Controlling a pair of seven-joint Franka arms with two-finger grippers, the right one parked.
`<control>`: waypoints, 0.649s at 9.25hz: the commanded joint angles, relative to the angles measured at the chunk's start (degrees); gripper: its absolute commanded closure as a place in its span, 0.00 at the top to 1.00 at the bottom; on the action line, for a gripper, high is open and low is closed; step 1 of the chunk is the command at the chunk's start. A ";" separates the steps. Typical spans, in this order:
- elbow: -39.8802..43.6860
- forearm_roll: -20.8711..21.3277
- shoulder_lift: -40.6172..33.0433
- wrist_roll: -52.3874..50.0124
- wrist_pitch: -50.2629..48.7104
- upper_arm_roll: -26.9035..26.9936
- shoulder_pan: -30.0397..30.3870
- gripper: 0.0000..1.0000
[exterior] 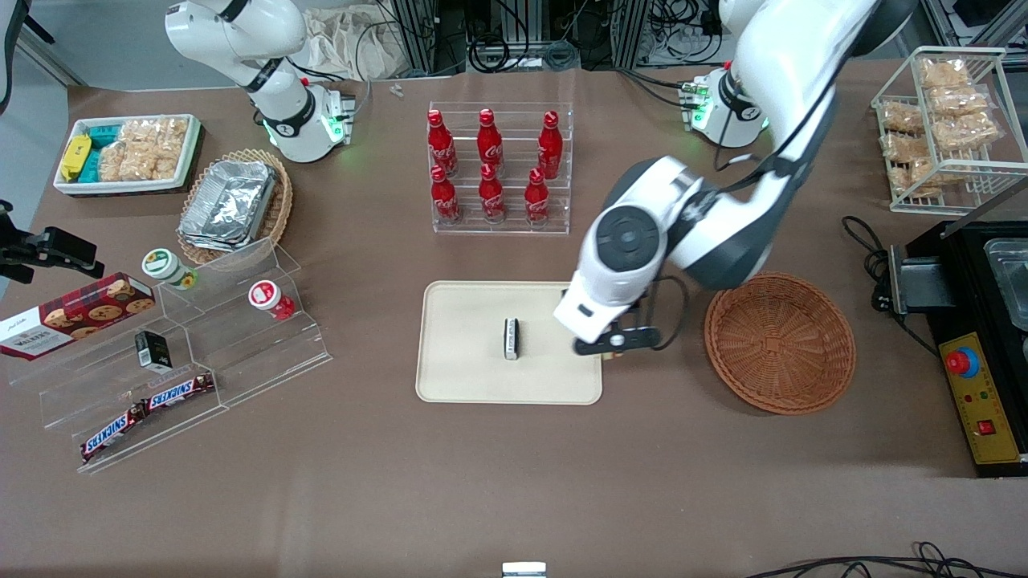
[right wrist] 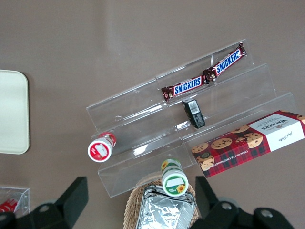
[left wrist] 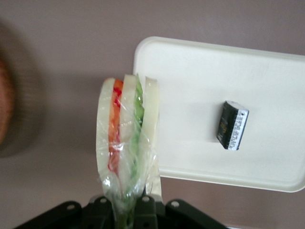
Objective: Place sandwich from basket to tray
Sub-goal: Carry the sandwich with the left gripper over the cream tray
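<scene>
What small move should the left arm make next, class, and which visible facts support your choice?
Probably carry the sandwich a little farther in over the tray, then lower it. The hand grips the wrapped sandwich above the tray's rim nearest the basket, which holds nothing. A small dark packet lies mid-tray, so set down on the bare part short of it.

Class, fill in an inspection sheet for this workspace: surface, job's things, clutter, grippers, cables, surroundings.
Surface: brown table.
Job's things: plastic-wrapped triangular sandwich held above the edge of the cream rectangular tray; round reddish-brown wicker basket has nothing in it.
Clutter: small black packet on the tray; red cola bottles in a clear rack; Snickers bars on clear steps.
Grippers: left gripper shut on the sandwich.
Cables: black cable beside the black machine.
Surroundings: another white robot arm, a white cloth bag and wired equipment beyond the table's far edge.
</scene>
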 commanded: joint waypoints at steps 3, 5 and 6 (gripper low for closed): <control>0.63 2.14 9.12 1.06 7.49 0.24 -1.48 0.00; -1.75 2.40 11.06 3.96 10.49 0.32 -1.31 0.00; -1.75 2.40 11.94 3.97 10.67 0.32 -1.22 0.00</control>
